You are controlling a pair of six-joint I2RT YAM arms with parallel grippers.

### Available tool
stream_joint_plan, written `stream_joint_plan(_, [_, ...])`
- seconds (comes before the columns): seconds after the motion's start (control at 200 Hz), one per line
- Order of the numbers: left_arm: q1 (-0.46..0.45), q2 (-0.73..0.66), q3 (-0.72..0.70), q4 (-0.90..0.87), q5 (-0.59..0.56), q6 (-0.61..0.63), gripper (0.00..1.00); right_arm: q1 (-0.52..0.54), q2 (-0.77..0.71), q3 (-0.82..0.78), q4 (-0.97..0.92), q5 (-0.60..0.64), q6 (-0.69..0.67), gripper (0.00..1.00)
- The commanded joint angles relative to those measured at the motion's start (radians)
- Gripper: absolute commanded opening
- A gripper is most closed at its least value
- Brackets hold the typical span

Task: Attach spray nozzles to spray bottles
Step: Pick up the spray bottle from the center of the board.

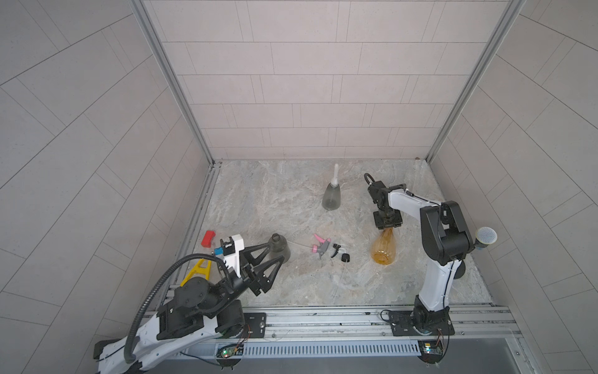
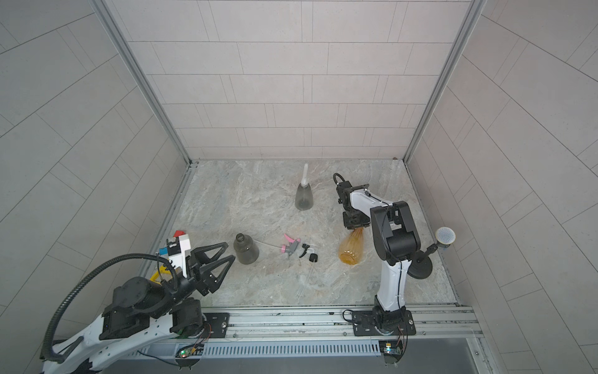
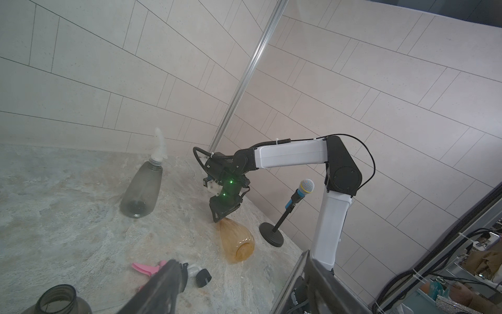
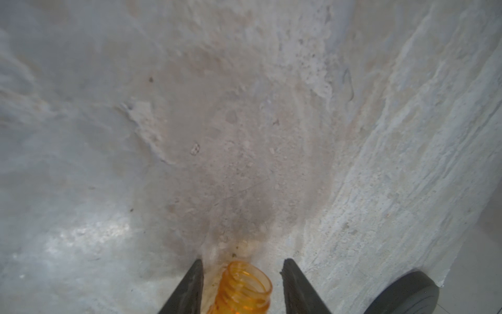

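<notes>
The left jaws are hanging apart, empty, just short of the upright open-necked grey bottle (image 2: 246, 249). The pink-and-grey nozzle (image 1: 320, 246) and black-and-white nozzle (image 1: 339, 253) are lying together on the table (image 1: 259, 200). The amber bottle (image 1: 385, 249) is lying flat, neck pointing toward the far wall, the right jaws straddling it without touching. Bare table is surrounding the far nozzle-topped grey bottle (image 1: 331, 197).

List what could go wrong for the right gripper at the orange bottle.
1. The right gripper straddles the threaded neck of the orange bottle, which lies on its side; the round neck could slip out, or the bottle could roll, as the jaws close.
2. A grip on the threads would likely cover the part where one of the spray nozzles must screw on.
3. The microphone stand has its base close by; a swinging bottle might hit it.
</notes>
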Motion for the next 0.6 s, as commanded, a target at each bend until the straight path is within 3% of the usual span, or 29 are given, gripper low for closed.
stream_joint_plan(0.0, [0.002, -0.011, -0.007, 0.025, 0.004, 0.005, 0.77, -0.003, 0.019, -0.063, -0.043, -0.054, -0.008, 0.40])
stream_joint_plan(0.135, [0.002, -0.005, -0.007, 0.028, 0.005, 0.004, 0.77, -0.003, -0.008, -0.094, -0.018, -0.065, -0.001, 0.32])
stream_joint_plan(0.345, [0.002, 0.003, -0.007, 0.031, 0.005, 0.005, 0.77, -0.003, -0.067, -0.115, 0.008, -0.054, 0.017, 0.34])
stream_joint_plan(0.38, [0.002, 0.003, -0.007, 0.033, 0.004, 0.004, 0.77, -0.003, -0.074, -0.116, 0.005, -0.044, 0.024, 0.38])
stream_joint_plan(0.43, [0.002, 0.003, -0.007, 0.035, 0.005, 0.005, 0.77, -0.005, -0.078, -0.115, -0.006, -0.038, 0.036, 0.59])
stream_joint_plan(0.47, [0.002, 0.005, -0.007, 0.037, 0.006, 0.005, 0.77, -0.005, -0.085, -0.123, -0.013, -0.036, 0.052, 0.69])
stream_joint_plan(0.595, [0.002, 0.009, -0.006, 0.046, 0.011, 0.008, 0.77, -0.005, -0.143, -0.186, -0.013, -0.051, 0.141, 0.75])
